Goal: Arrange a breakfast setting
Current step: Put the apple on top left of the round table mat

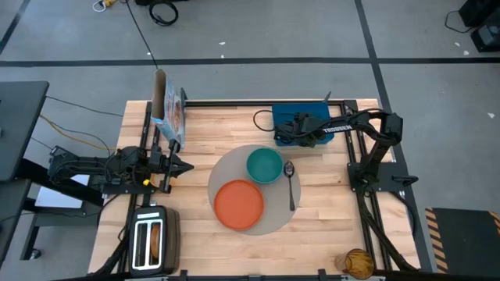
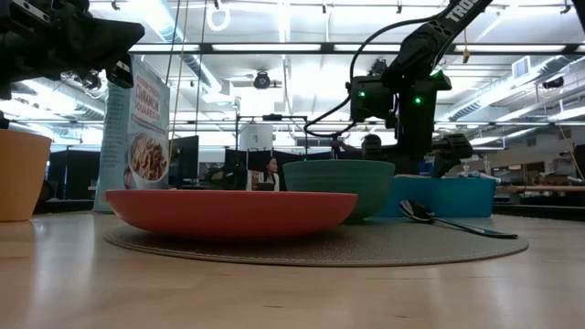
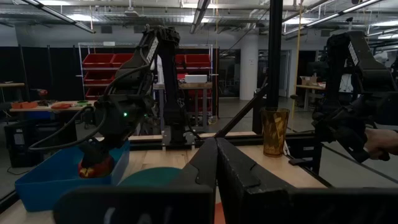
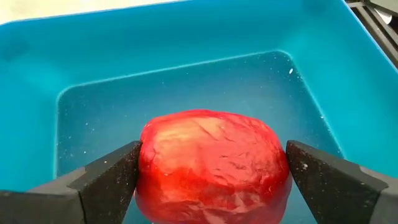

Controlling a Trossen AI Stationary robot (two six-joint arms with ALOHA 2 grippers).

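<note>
A: Where is the right gripper (image 4: 211, 171) working?

B: It is reaching into the blue tray (image 4: 186, 68) at the far edge of the table (image 1: 328, 226). Its two fingers (image 4: 112, 177) are open on both sides of the red apple (image 4: 211, 162), so the apple is not yet being grasped inside the tray. The left wrist view is showing the same thing from across the table: the apple (image 3: 96, 167) is sitting between the dark fingertips just above the tray's wall (image 3: 56, 183).

A: And the rest of the setting?

B: The round mat (image 1: 226, 176) is lying at the middle of the table. The orange plate (image 1: 238, 204) is resting on its near part, and the teal bowl (image 1: 264, 165) is sitting just beyond the plate, almost touching it. The metal spoon (image 1: 291, 183) is lying on the mat just right of the bowl, with its handle pointing toward the near edge.

A: What is the left gripper (image 1: 181, 165) doing?

B: It is hanging over the table's left side, well apart from the mat, with its fingers closed together on nothing. A cereal box (image 1: 170, 115) is standing just beyond it, and the silver toaster (image 1: 150, 240) is sitting at the near left corner with a toast slice (image 1: 156, 239) in one slot.
</note>
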